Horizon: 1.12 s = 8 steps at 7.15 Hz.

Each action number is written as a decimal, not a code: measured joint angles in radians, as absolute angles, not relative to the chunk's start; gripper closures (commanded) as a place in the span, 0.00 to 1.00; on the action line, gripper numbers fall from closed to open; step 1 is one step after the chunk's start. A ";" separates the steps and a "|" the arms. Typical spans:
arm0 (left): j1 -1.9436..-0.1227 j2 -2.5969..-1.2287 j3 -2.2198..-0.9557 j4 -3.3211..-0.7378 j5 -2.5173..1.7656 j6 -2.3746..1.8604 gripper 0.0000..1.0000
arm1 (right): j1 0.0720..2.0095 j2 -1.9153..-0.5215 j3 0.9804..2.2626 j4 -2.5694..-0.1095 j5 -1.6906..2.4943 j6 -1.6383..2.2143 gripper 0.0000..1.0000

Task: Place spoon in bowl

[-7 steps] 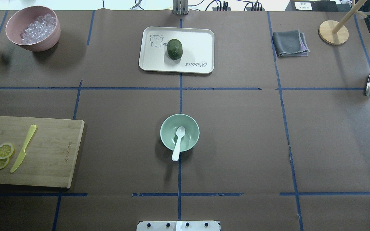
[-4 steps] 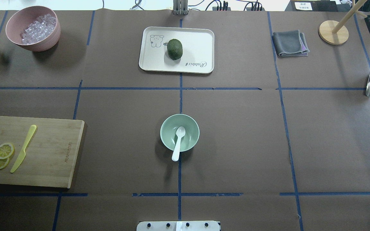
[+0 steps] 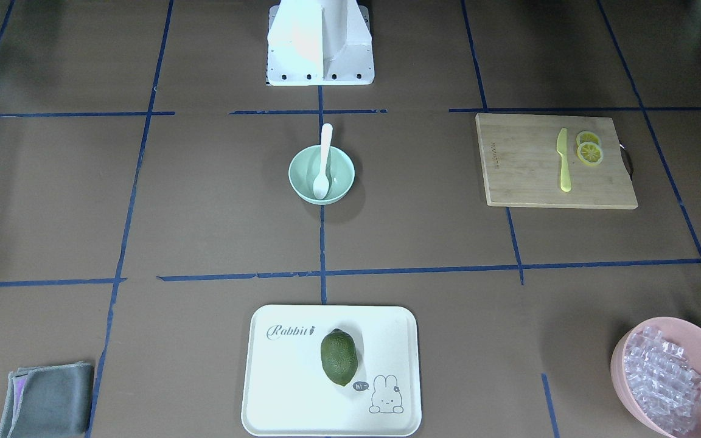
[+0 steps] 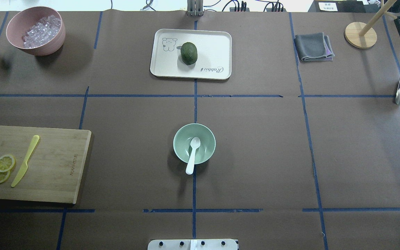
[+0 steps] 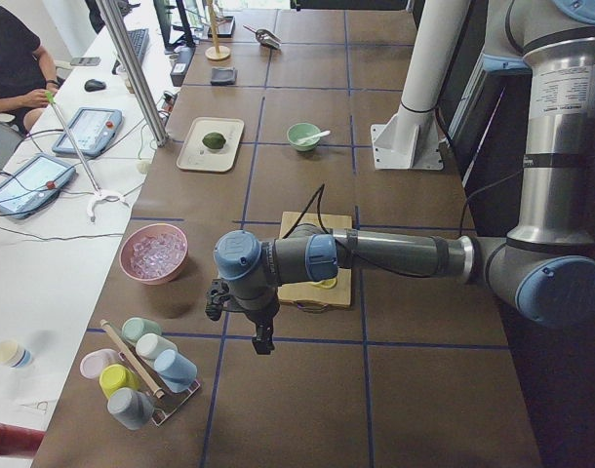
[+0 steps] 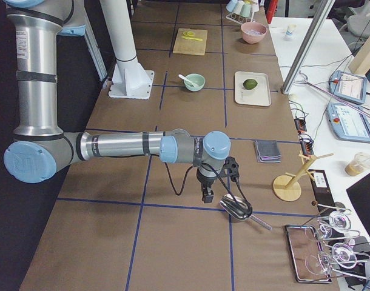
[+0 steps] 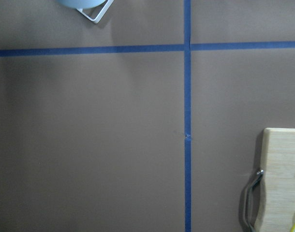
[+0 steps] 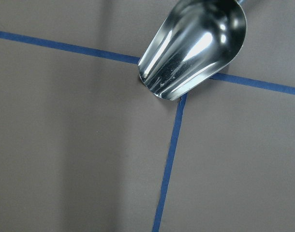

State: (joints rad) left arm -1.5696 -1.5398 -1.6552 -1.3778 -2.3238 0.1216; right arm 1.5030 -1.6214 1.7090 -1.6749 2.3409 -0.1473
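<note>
Spoon [image 4: 192, 154] in bowl [image 4: 178, 138].
Scoop toward 12 o'clock, handle over rim at 6; left gripper [image 5: 262, 344], right gripper [image 6: 207, 196]: cannot tell jaws.

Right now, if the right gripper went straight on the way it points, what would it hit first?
The right gripper points down: probably bare table first, just beside the metal scoop; depth unclear.

**A robotics lab dressed with kitchen props**

The desk [image 4: 255, 156] is wrapped in brown paper and ruled into cells with blue tape [image 4: 194, 104]. In the left-end view a jointed grey-and-blue robot arm [image 5: 376, 255] stretches across it. Down that view's left side a white bench carries teach pendants [image 5: 88, 130] (screens with red buttons), and an operator [image 5: 10, 68] sits at the upper left corner.
</note>
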 measured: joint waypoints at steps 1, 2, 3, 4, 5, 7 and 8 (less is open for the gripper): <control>-1.569 -1.538 -1.656 -1.383 -2.324 0.119 0.00 | 1.502 -1.622 1.707 -1.673 2.340 -0.147 0.00; -1.569 -1.537 -1.661 -1.382 -2.324 0.119 0.00 | 1.502 -1.622 1.703 -1.671 2.340 -0.146 0.00; -1.569 -1.537 -1.668 -1.380 -2.323 0.119 0.00 | 1.502 -1.622 1.698 -1.669 2.339 -0.146 0.00; -1.569 -1.537 -1.673 -1.376 -2.322 0.120 0.00 | 1.502 -1.622 1.697 -1.668 2.338 -0.147 0.00; -1.569 -1.537 -1.678 -1.374 -2.321 0.122 0.00 | 1.502 -1.622 1.697 -1.668 2.339 -0.147 0.00; -1.569 -1.534 -1.677 -1.373 -2.315 0.124 0.00 | 1.502 -1.622 1.695 -1.667 2.339 -0.145 0.00; -1.569 -1.532 -1.678 -1.373 -2.313 0.124 0.00 | 1.502 -1.622 1.693 -1.667 2.339 -0.142 0.00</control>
